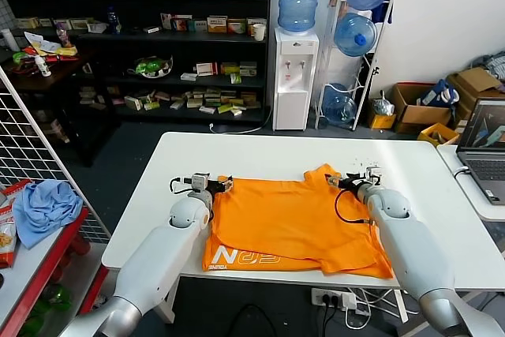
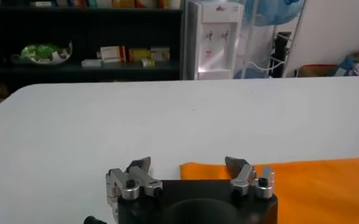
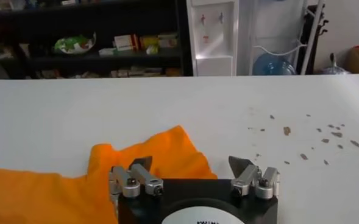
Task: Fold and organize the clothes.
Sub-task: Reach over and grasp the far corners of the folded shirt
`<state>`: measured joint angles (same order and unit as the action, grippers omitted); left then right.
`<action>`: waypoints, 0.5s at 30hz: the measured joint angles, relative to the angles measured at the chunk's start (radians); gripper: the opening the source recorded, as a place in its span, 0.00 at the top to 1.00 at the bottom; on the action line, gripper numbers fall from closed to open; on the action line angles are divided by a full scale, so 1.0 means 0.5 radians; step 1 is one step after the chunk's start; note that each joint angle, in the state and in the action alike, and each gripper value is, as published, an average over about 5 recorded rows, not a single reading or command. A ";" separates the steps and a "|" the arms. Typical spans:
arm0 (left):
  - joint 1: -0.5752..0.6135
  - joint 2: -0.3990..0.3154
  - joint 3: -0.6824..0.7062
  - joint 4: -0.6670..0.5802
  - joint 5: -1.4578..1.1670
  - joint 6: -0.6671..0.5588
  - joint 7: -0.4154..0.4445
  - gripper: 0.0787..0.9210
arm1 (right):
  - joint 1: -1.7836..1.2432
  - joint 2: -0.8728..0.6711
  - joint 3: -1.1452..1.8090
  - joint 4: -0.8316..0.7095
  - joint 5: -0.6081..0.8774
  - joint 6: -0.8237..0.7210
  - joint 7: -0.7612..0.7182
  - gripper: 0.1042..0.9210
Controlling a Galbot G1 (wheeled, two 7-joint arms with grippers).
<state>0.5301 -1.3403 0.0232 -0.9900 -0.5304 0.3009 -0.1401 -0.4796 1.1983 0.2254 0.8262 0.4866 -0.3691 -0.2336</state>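
The clothes are one bright orange T-shirt (image 1: 292, 222) lying partly folded on the white table (image 1: 260, 151), with white lettering along its front left edge. My left gripper (image 1: 211, 184) stands open at the shirt's far left corner. In the left wrist view the orange T-shirt (image 2: 325, 182) ends between the spread fingers of the left gripper (image 2: 188, 165), which hold nothing. My right gripper (image 1: 351, 178) stands open at the far right, by a raised sleeve. In the right wrist view that orange T-shirt (image 3: 149, 149) lies under one finger of the right gripper (image 3: 191, 163), ungripped.
A light blue cloth (image 1: 43, 203) lies on a red shelf to the left, beside a wire rack. An open laptop (image 1: 485, 147) sits on a side table at the right. Small dark specks (image 3: 301, 137) dot the table. Shelves and a water dispenser (image 1: 293, 76) stand behind.
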 measured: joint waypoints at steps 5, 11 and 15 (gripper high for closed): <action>-0.003 -0.006 0.009 0.020 0.000 0.009 0.001 0.15 | 0.019 0.029 -0.014 -0.030 -0.009 0.001 -0.004 0.23; 0.010 0.005 0.017 0.008 -0.009 0.012 0.001 0.35 | 0.028 0.050 -0.011 -0.050 -0.002 -0.007 0.016 0.44; 0.030 0.020 0.019 -0.020 -0.024 0.018 0.006 0.49 | 0.026 0.058 -0.008 -0.053 0.001 -0.020 0.042 0.59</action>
<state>0.5450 -1.3306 0.0328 -1.0001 -0.5422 0.3097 -0.1374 -0.4665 1.2273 0.2213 0.7997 0.4869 -0.3792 -0.2127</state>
